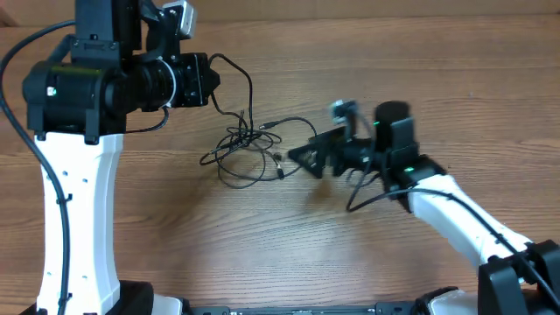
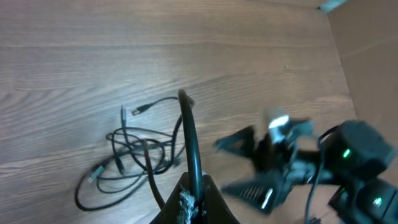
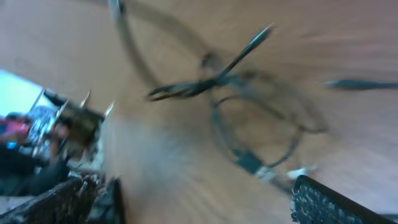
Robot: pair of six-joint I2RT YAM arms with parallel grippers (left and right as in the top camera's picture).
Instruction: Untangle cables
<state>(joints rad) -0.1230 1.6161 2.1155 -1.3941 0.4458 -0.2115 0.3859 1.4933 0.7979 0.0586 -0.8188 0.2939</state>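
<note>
The cables [image 1: 241, 150] lie in a loose black tangle on the wooden table, with small plug tips on its right side. One strand rises from the tangle up to my left gripper [image 1: 213, 83], which is shut on it. In the left wrist view the jaws [image 2: 193, 198] pinch that strand, and the tangle [image 2: 134, 155] lies below and to the left. My right gripper [image 1: 306, 158] is open and blurred, just right of the tangle near the plug tips. In the right wrist view its fingers [image 3: 199, 205] are spread apart with nothing between them, and the cables [image 3: 239, 106] lie ahead of them, blurred.
The left arm's white base [image 1: 83, 219] stands at the left. The right arm [image 1: 455, 210] reaches in from the lower right, with its own thicker black wire [image 1: 367, 188] hanging below it. A cardboard-coloured wall [image 2: 373, 56] shows at the right of the left wrist view.
</note>
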